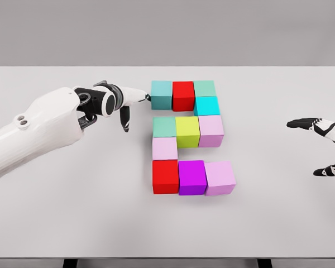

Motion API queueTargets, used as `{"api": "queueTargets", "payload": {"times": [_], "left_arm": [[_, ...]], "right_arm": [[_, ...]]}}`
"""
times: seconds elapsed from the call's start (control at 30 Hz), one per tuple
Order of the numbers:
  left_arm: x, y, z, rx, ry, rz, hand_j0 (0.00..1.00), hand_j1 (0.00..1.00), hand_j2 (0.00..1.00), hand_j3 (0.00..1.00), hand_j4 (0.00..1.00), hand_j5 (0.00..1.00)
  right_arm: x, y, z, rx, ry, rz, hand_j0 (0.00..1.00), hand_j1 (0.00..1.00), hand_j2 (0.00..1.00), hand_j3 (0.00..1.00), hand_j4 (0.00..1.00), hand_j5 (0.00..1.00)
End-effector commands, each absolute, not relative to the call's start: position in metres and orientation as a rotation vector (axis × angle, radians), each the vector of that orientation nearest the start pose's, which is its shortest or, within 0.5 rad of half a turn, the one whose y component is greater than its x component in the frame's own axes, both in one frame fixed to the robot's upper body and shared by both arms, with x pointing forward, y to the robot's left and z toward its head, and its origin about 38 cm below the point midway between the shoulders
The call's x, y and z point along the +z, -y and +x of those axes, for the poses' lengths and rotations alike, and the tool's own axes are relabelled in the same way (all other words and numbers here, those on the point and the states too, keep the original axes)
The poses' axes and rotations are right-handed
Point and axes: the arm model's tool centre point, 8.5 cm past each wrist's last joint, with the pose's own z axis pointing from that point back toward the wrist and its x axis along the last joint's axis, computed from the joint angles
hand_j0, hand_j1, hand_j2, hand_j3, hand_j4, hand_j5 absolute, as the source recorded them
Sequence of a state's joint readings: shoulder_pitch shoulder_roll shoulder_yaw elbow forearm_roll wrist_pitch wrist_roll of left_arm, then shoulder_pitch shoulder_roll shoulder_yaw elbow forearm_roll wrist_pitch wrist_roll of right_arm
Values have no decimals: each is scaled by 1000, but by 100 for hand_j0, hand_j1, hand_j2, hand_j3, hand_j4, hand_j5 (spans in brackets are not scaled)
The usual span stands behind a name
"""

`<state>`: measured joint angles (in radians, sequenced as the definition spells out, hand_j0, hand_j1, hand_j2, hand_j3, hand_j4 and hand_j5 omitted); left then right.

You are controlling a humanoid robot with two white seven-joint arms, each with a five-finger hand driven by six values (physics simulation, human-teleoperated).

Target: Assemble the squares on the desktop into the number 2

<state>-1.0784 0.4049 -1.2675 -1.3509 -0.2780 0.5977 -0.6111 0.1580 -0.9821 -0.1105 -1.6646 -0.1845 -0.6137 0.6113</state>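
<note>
The far-left teal block (161, 94) is touched by the left robot hand (109, 103), fingers extended, nothing gripped; the right robot hand (324, 146) is held open, empty.

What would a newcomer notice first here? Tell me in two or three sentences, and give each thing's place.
First, the bright cubes at the middle of the white table, laid out as a blocky 2, from the teal cube at top left to the pale pink cube at bottom right. Next, the left hand, reaching in from the left with a fingertip at the teal cube. The right hand hangs open at the right edge.
</note>
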Motion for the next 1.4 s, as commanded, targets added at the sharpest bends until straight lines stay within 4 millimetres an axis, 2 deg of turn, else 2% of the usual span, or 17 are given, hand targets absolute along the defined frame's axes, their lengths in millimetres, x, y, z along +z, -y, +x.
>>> {"api": "queueTargets", "payload": {"times": [0.0, 0.7, 1.07, 1.13, 1.2, 1.23, 1.27, 1.33, 1.37], "left_arm": [[179, -125, 500, -1702, 791, 524, 100, 100, 100, 100, 100, 100], [177, -125, 499, -1704, 787, 523, 100, 100, 100, 100, 100, 100], [182, -134, 502, -1695, 789, 535, 100, 100, 100, 100, 100, 100], [202, -156, 500, -1683, 823, 557, 100, 100, 100, 100, 100, 100], [245, -182, 489, -1639, 943, 567, 100, 100, 100, 100, 100, 100], [259, -206, 486, -1650, 976, 573, 100, 100, 100, 100, 100, 100], [271, -220, 483, -1685, 1022, 567, 100, 100, 100, 100, 100, 100], [299, -228, 470, -1855, 1221, 477, 100, 100, 100, 100, 100, 100], [319, -234, 459, -1931, 1386, 401, 100, 100, 100, 100, 100, 100]], "right_arm": [[222, 421, 309, 1493, 1597, -129, 100, 100, 100, 100, 100, 100], [222, 421, 309, 1493, 1595, -130, 100, 100, 100, 100, 100, 100], [222, 422, 309, 1494, 1593, -132, 100, 100, 100, 100, 100, 100], [222, 422, 309, 1492, 1594, -131, 100, 100, 100, 100, 100, 100], [222, 422, 309, 1491, 1593, -131, 100, 100, 100, 100, 100, 100], [222, 422, 309, 1492, 1592, -132, 100, 100, 100, 100, 100, 100], [222, 422, 309, 1491, 1593, -131, 100, 100, 100, 100, 100, 100], [222, 422, 309, 1492, 1592, -132, 100, 100, 100, 100, 100, 100], [222, 422, 309, 1491, 1593, -131, 100, 100, 100, 100, 100, 100]]}}
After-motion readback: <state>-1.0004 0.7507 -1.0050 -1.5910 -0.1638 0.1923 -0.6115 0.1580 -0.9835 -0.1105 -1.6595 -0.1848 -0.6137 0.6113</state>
